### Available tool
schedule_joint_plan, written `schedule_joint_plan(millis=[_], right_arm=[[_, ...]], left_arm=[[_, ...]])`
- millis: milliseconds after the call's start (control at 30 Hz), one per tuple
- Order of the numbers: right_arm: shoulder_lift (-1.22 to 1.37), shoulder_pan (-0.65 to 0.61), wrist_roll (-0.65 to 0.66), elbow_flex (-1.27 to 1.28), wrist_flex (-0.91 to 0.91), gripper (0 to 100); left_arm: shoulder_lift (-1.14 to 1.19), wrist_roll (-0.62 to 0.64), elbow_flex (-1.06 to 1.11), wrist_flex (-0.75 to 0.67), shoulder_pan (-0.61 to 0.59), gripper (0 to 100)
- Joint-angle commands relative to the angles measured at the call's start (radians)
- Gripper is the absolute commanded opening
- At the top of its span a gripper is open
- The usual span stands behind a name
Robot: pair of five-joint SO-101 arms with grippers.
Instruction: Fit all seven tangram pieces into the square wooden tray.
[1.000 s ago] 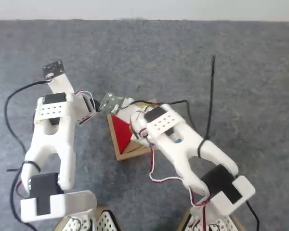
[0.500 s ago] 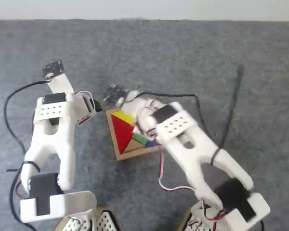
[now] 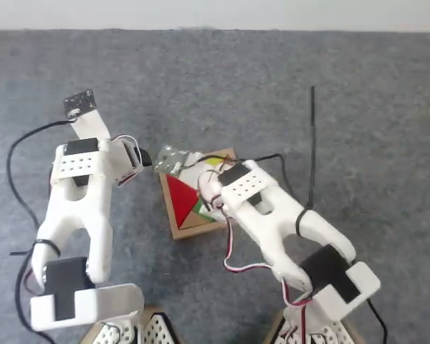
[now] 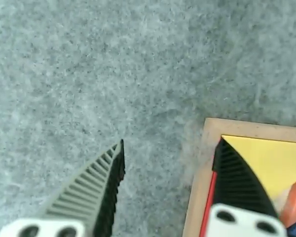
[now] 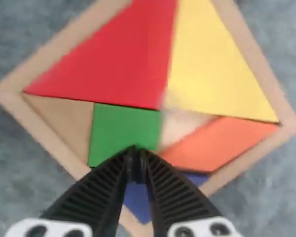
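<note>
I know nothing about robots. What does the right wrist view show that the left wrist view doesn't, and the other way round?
Right wrist view, not the left: the right hand, shut, above a green square, with a pale brown triangle beside it inside the wooden tray.

Left wrist view, not the right: the left hand, open, straddling the tray's corner and a wide stretch of grey mat.

Both: the tray, the yellow triangle, the red piece and the orange piece.

No readable txt, labels or nos. anywhere.
</note>
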Motion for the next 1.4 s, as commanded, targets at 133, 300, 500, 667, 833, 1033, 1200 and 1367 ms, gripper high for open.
schedule_joint_plan(millis=[133, 300, 500, 667, 833, 1033, 1200, 1367], right_arm=[[-0.133, 0.108, -0.034, -0.155, 0.079, 0.7], [-0.073, 0.082, -0.114, -0.143, -0.027, 0.7], [0.110, 0.082, -0.144, -0.163, -0.101, 0.7], [0.113, 0.177, -0.112, -0.242, 0.028, 0.7], [0.111, 0.219, -0.109, -0.334, 0.137, 0.7], [-0.028, 0.265, -0.103, -0.466, 0.358, 0.9], [-0.122, 0.394, 0.170, -0.377, 0.507, 1.0], [-0.142, 0.458, 0.341, -0.155, 0.440, 10.7]], left_arm=[[-0.009, -0.011, -0.022, -0.002, 0.003, 27], [-0.011, -0.011, -0.022, -0.002, 0.002, 27], [-0.008, -0.011, -0.022, -0.002, 0.002, 27], [-0.008, -0.011, -0.022, -0.002, 0.002, 27], [-0.008, -0.011, -0.022, -0.002, 0.003, 27], [-0.008, -0.011, -0.022, -0.002, 0.003, 27], [-0.008, -0.012, -0.022, -0.002, 0.003, 27], [-0.008, -0.014, -0.022, -0.002, 0.005, 27]])
